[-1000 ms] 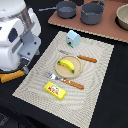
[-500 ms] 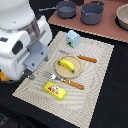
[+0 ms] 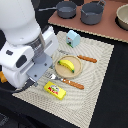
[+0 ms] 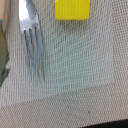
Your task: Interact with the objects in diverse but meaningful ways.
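Note:
In the exterior view a yellow banana (image 3: 66, 65) lies on a round wooden plate (image 3: 58, 71) on the beige placemat (image 3: 95, 80). A flat yellow box (image 3: 55, 90) lies at the mat's near edge. A pale blue carton (image 3: 73, 38) stands at its far side. A silver fork (image 4: 31, 45) lies on the mat beside the plate, and the yellow box also shows in the wrist view (image 4: 72, 9). My gripper (image 3: 31, 84) hangs above the mat's near left corner, close to the fork and box. My own arm mostly hides its fingers, and one shows at the left edge of the wrist view. Two dark pots (image 3: 92, 12) stand at the back.
A knife with an orange handle (image 3: 73, 83) lies by the plate, and another orange-handled utensil (image 3: 88, 59) lies on its near side. A tan bowl (image 3: 122, 17) sits at the back right on a brown board. An orange object (image 3: 4, 77) shows behind my arm.
My arm has moved toward the exterior view's right and over the placemat, and now covers its left part near the fork and yellow box. The objects have not moved.

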